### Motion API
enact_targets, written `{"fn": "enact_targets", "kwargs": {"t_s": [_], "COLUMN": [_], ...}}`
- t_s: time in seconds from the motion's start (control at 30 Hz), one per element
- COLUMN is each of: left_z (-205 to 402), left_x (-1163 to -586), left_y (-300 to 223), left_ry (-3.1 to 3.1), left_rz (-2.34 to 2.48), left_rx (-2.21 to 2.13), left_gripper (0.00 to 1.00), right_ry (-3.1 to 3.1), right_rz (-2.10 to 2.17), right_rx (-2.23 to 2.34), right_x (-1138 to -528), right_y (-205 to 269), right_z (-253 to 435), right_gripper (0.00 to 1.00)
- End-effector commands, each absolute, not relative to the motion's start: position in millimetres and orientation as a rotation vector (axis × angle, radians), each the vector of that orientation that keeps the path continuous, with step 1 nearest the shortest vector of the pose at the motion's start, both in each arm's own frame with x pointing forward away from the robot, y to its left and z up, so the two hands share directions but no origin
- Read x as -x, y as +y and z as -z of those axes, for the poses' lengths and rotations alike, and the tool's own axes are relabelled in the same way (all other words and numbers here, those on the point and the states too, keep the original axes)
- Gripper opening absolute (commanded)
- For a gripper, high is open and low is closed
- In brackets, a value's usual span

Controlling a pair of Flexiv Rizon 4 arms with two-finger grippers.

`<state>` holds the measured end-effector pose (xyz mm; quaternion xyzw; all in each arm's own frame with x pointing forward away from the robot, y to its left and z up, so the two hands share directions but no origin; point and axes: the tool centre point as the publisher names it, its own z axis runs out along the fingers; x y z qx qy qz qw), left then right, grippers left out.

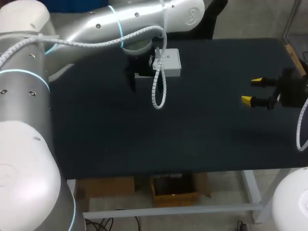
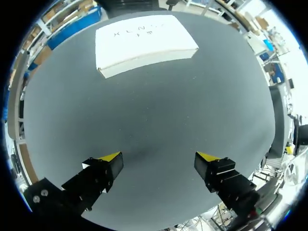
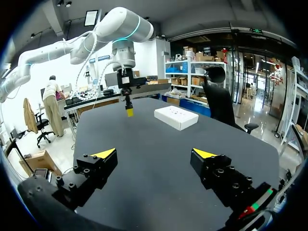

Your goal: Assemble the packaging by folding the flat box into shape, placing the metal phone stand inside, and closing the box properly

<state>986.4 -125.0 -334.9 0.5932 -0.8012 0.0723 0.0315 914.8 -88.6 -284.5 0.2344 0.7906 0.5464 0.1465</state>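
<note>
A white box, shaped and with its lid down, lies flat on the black table toward the far edge. My left gripper hangs just left of it, pointing down at the mat. In the left wrist view the box lies ahead of the open left gripper, well clear of its fingers. My right gripper stands open near the table's right side, far from the box. Beyond the right gripper, the right wrist view takes in the box and the left gripper. No phone stand is visible.
Bare black mat covers the table between the two grippers and toward the front edge. A white cable loop hangs from my left arm, in front of the box in the head view.
</note>
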Motion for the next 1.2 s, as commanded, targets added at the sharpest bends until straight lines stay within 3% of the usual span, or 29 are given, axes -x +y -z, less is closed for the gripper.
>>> {"fn": "enact_targets", "kwargs": {"t_s": [0.03, 1.2], "left_z": [332.2, 318.9], "left_x": [-961.5, -974.7], "left_y": [-108.4, -103.5], "left_ry": [-2.544, -2.743], "left_rz": [-1.035, -1.322], "left_rx": [-1.821, -1.66], "left_gripper": [1.0, 1.0], "right_ry": [2.276, 2.276], "right_rz": [-1.577, -1.577], "right_rx": [-0.672, -0.672], "right_x": [-914.1, -914.1], "right_y": [-89.8, -89.8], "right_z": [283.9, 283.9], "right_gripper": [1.0, 1.0]}}
